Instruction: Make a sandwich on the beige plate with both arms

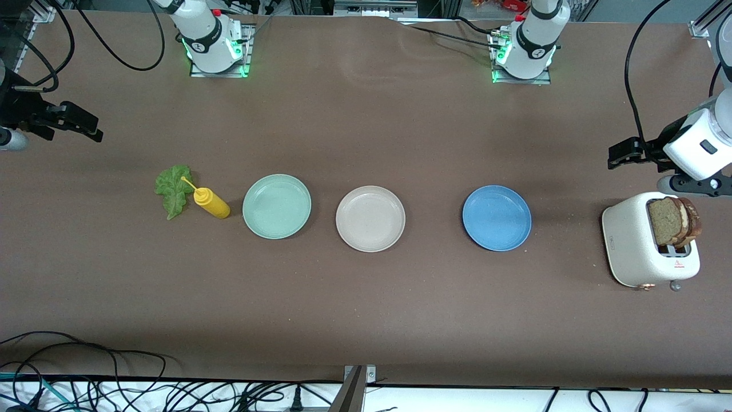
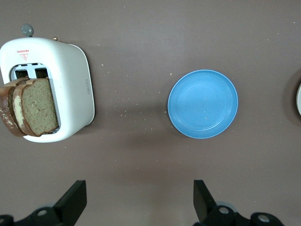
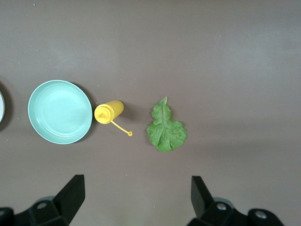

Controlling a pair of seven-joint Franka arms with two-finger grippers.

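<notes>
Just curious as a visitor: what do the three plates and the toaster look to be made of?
The beige plate, green plate and blue plate look like matte plastic or a fibre composite, with soft, dull highlights. The toaster seems a cream shell, plastic or painted metal, faintly speckled; which, I cannot tell.

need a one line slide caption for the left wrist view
Left gripper, jaws open, hovers above the table between the toaster holding two bread slices and the blue plate.
</notes>
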